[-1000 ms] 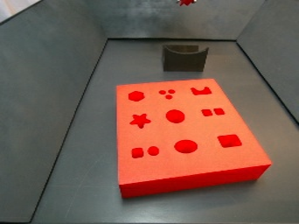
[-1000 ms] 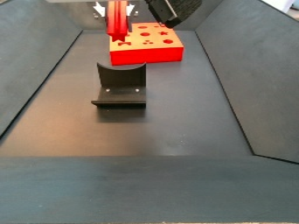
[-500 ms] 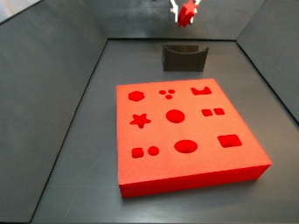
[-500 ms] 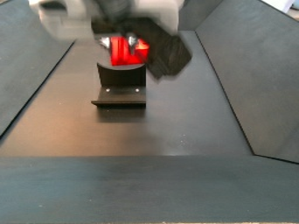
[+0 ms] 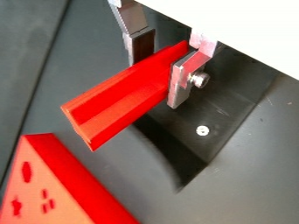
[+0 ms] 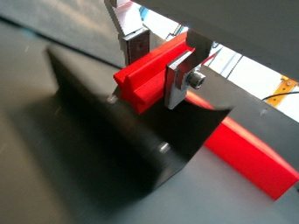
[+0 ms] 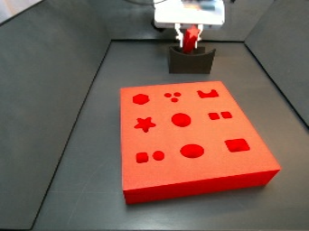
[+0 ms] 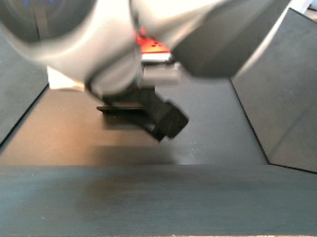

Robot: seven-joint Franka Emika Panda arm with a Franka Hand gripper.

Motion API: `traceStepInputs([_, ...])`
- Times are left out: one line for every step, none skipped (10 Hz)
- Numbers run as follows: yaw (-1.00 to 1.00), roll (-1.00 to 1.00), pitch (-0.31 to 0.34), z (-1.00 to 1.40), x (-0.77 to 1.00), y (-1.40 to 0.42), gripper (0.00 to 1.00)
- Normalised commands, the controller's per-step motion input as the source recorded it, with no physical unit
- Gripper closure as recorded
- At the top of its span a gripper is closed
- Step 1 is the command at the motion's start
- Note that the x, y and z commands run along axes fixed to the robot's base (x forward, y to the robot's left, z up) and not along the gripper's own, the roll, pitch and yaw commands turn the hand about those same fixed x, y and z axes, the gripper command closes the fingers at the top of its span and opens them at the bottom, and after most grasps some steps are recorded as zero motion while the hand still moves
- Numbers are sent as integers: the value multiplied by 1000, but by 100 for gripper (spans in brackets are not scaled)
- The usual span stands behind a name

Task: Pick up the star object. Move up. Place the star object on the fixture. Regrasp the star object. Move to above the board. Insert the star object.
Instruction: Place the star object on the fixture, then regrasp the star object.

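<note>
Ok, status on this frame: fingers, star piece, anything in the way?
Gripper shut on the star object, just above the fixture. Star object not yet set down. Board sits apart; nothing in the way.

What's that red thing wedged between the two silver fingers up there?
That is the star object, a long red piece. Both wrist views show the gripper clamped on it with the fingers, right above the dark fixture.

Silver tool (image 5: 163, 61) above the fixture (image 7: 191, 60) – red star object (image 5: 122, 96), red board (image 7: 193, 140).
</note>
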Motion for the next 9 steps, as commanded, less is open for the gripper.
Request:
traceStepInputs([-90, -179, -5, -927, 165, 103, 100])
traceStepInputs([-76, -151, -22, -659, 125, 83, 100])
traceStepInputs([-71, -126, -30, -505, 93, 75, 100])
traceStepInputs([-63, -97, -37, -510, 68, 55, 100])
traceStepInputs([-60, -97, -37, -510, 67, 54, 100])
traceStepInputs([0, 0, 0, 0, 0, 0, 0])
traceStepInputs([14, -63, 65, 1000, 0, 0, 0])
traceStepInputs([18, -52, 64, 1000, -6, 5, 0])
traceStepInputs([11, -29, 61, 1000, -20, 10, 0])
